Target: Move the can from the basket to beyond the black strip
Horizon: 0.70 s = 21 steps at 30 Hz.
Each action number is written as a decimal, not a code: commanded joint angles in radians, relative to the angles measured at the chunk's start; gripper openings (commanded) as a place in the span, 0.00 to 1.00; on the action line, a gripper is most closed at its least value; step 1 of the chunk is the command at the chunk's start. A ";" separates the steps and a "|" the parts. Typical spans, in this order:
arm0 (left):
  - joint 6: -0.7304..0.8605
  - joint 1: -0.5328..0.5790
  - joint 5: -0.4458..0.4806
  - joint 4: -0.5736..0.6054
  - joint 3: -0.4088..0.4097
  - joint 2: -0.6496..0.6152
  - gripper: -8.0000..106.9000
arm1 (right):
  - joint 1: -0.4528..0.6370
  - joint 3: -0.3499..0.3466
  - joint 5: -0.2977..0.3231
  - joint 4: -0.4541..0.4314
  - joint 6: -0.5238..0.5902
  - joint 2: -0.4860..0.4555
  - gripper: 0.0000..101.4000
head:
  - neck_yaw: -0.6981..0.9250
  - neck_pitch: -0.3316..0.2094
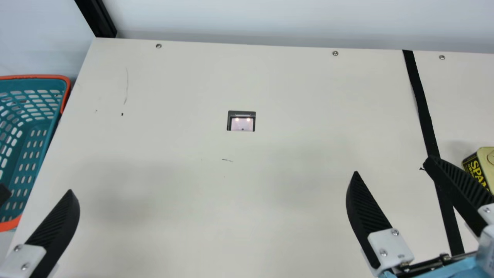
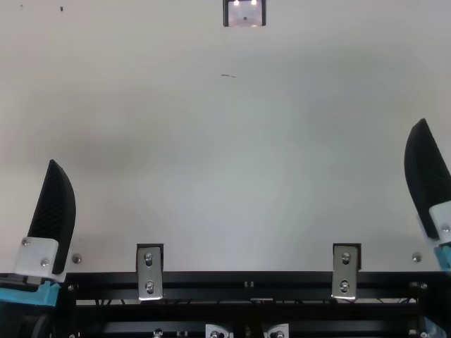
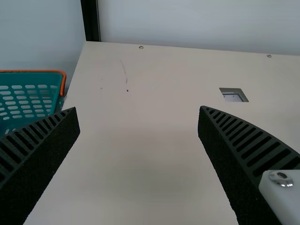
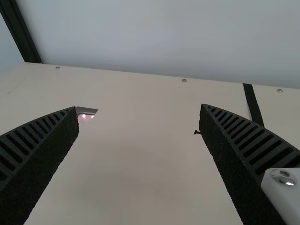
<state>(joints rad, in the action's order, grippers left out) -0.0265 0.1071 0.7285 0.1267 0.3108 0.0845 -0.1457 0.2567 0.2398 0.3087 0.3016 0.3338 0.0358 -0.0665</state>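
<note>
left pincer [image 3: 138, 108] and right pincer [image 1: 391, 165] both gape empty; past the right one's outer side stands the can [image 1: 482, 166], beyond the black strip [image 1: 422, 104]. it looks stiff, smooth, probably weighty: best pinched across its flat sides.

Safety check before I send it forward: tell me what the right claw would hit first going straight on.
Probably the pale back wall, with nothing standing in the path of the right claw. Any downward tilt is hard to judge, though: if steep, it would touch the cream table first.
</note>
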 commanded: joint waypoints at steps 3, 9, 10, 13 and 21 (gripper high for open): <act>0.000 0.000 0.000 0.000 0.000 0.000 0.85 | 0.004 -0.045 0.002 -0.005 -0.018 -0.096 1.00 | -0.002 -0.002; 0.000 0.000 0.000 0.000 0.000 0.000 0.85 | 0.059 -0.066 0.067 -0.018 -0.057 -0.203 1.00 | -0.002 -0.002; 0.000 0.000 0.000 0.000 0.000 0.000 0.85 | 0.072 -0.064 0.085 -0.024 -0.062 -0.218 1.00 | -0.002 -0.002; 0.000 0.000 0.000 0.000 0.000 0.000 0.85 | 0.112 -0.054 0.159 -0.060 -0.069 -0.248 1.00 | -0.002 -0.002; 0.000 0.000 0.000 0.000 0.000 0.000 0.85 | 0.145 -0.021 0.267 -0.107 -0.066 -0.275 1.00 | -0.002 -0.002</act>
<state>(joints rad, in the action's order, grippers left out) -0.0265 0.1071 0.7285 0.1267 0.3108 0.0845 -0.0009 0.2359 0.5217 0.2010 0.2353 0.0592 0.0358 -0.0665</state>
